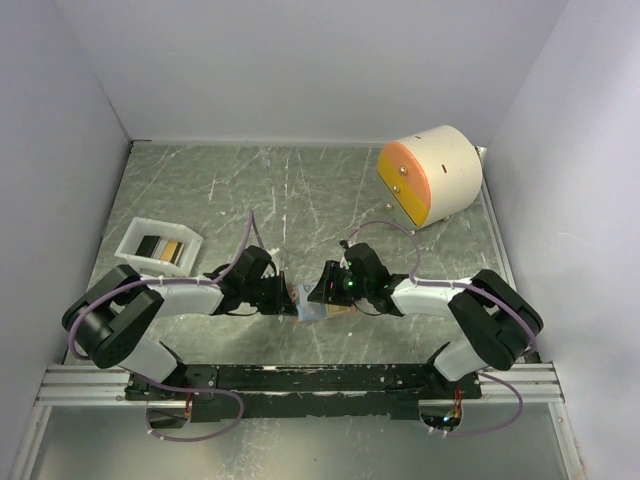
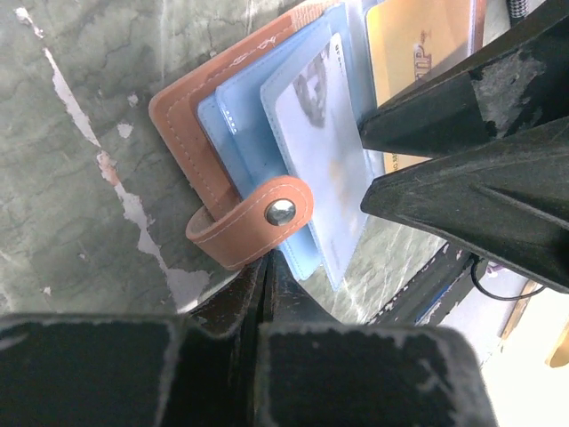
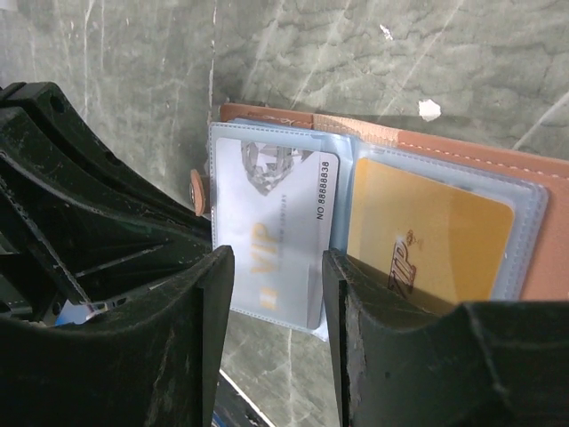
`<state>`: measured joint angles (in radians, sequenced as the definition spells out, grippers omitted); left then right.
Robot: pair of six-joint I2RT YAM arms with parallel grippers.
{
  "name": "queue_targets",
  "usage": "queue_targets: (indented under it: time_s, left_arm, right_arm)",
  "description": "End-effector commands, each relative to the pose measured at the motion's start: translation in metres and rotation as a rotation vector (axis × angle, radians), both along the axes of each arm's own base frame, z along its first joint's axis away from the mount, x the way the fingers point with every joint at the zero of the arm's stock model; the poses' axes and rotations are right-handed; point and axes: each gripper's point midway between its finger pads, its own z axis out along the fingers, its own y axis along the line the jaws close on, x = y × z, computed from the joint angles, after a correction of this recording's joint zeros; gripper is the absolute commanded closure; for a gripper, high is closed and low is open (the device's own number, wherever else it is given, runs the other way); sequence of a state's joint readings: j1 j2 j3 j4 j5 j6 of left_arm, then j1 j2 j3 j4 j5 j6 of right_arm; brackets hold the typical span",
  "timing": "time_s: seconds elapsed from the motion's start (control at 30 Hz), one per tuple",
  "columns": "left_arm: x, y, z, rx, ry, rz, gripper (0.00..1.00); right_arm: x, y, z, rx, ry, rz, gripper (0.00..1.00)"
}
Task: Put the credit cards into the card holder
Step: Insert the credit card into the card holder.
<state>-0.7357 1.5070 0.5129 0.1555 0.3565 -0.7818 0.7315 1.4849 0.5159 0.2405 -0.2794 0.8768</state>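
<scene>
Right now the card holder point(image 2: 182, 124) lies open on the surface point(image 1: 300, 190), close to the middle of its near edge and between the two arms. Its clear inner pockets hold a light blue-white card point(image 3: 271, 231) in the leaf nearer the strap point(image 2: 253, 227), and an orange-amber card point(image 3: 427, 231) in the pocket just beside it. The strap, with its snap stud point(image 2: 281, 211), curls over the edge of the blue sleeves.

Near the left edge stands a white tray point(image 1: 130, 237) with a dark card point(image 1: 150, 246) and a yellow card point(image 1: 172, 251) side by side in it. A cream cylinder point(image 1: 440, 170) lies in the far right corner.

The left jaws are clenched, their fingertips point(image 2: 240, 298) pressed together just below the strap. Whether they pinch any leather cannot be told. The right jaws stand parted, their fingers point(image 3: 178, 320) on either side of the blue-white card's sleeve, tips at its long edge, with nothing visibly clamped between them.
</scene>
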Motion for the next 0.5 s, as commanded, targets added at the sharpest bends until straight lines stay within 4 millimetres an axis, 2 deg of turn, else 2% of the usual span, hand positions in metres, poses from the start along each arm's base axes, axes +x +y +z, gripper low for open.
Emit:
queue_targets:
  time_s: [0.0,0.1,0.23,0.37,0.47]
  left_arm:
    - [0.001,0.014,-0.008,0.095,-0.018,0.021,0.93]
    - [0.007,0.013,0.005,0.087,-0.041,0.049,0.92]
    - [0.019,0.016,0.036,0.067,-0.107,0.11,0.83]
    - [0.025,0.014,0.062,0.021,-0.157,0.141,0.76]
    - [0.025,0.008,0.075,-0.036,-0.175,0.134,0.74]
  right_arm:
    - [-0.004,0.011,0.002,0.032,0.007,0.024,0.56]
    - [-0.005,0.009,0.001,0.03,0.006,0.021,0.56]
    - [-0.007,0.006,-0.001,0.027,0.008,0.017,0.57]
    - [-0.008,0.004,-0.007,0.027,0.018,0.012,0.61]
    - [-0.01,0.001,-0.012,0.026,0.031,0.006,0.65]
